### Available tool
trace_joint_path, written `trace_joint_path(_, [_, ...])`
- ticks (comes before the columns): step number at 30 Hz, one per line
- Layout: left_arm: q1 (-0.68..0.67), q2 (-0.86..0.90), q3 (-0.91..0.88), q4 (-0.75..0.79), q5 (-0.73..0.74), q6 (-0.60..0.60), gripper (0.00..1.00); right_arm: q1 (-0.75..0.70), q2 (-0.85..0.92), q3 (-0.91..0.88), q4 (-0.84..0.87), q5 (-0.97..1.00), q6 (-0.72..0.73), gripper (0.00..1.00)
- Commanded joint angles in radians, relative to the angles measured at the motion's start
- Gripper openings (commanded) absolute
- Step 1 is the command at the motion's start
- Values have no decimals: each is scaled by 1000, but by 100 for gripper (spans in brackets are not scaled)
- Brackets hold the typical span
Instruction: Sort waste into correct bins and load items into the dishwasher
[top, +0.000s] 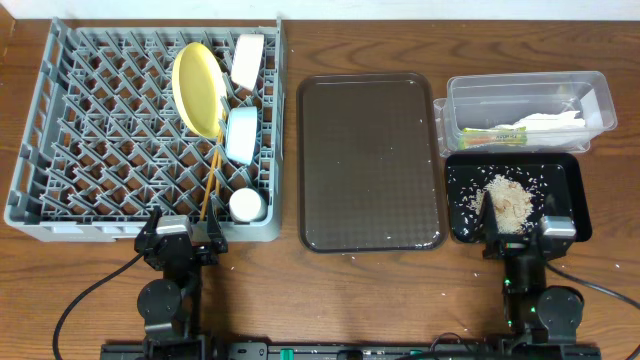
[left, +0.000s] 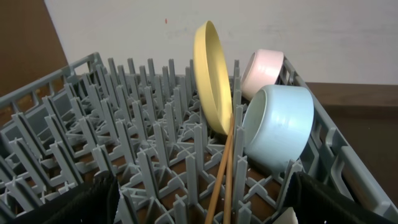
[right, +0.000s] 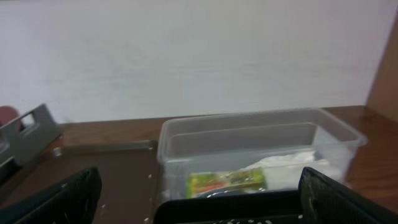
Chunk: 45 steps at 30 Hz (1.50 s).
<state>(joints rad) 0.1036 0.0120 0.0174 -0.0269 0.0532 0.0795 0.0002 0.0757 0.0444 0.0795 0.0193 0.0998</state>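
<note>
At 10 o'clock, grey rack (top: 60, 150): yellow plate (top: 195, 88) on edge, blue bowl (top: 241, 133), white bowl (top: 247, 60), cup (top: 246, 205), chopsticks (top: 212, 180). In clear tub (top: 590, 85), 2 o'clock: wrapper (top: 492, 136), napkin (top: 545, 122). Pale rice (top: 508, 195) in black tray (top: 575, 195). Fingers apart on left gripper (top: 183, 233), right gripper (top: 525, 235).

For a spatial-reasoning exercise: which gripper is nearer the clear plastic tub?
Right. The right gripper is at the black tray beside the clear plastic tub; the left gripper is at the dish rack.

Rack (top: 28, 150) left, serving tray (top: 370, 160) centre, tub (top: 525, 80) behind shallow tray (top: 566, 186).
</note>
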Motion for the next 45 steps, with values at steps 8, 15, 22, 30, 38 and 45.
trace_joint_path(8, [-2, -6, -13, -40, -5, 10, 89, 32, -71, -39, -51, 6, -49, 99])
trace_joint_path(15, [-2, -6, -13, -40, -5, 10, 89, 34, -71, -39, -156, -19, -49, 99])
trace_joint_path(22, [-2, -6, -13, -40, -5, 10, 89, 34, -71, -39, -155, -19, -49, 99])
trace_joint_path(30, [-2, -6, -13, -40, -5, 10, 89, 34, -71, -39, -155, -19, -49, 99])
trace_joint_path(38, [-2, -6, -13, -40, -5, 10, 89, 34, -71, -39, -155, -19, -49, 99])
trace_joint_path(45, [-2, -6, -13, -40, -5, 10, 89, 34, -71, -39, -155, -19, -49, 99])
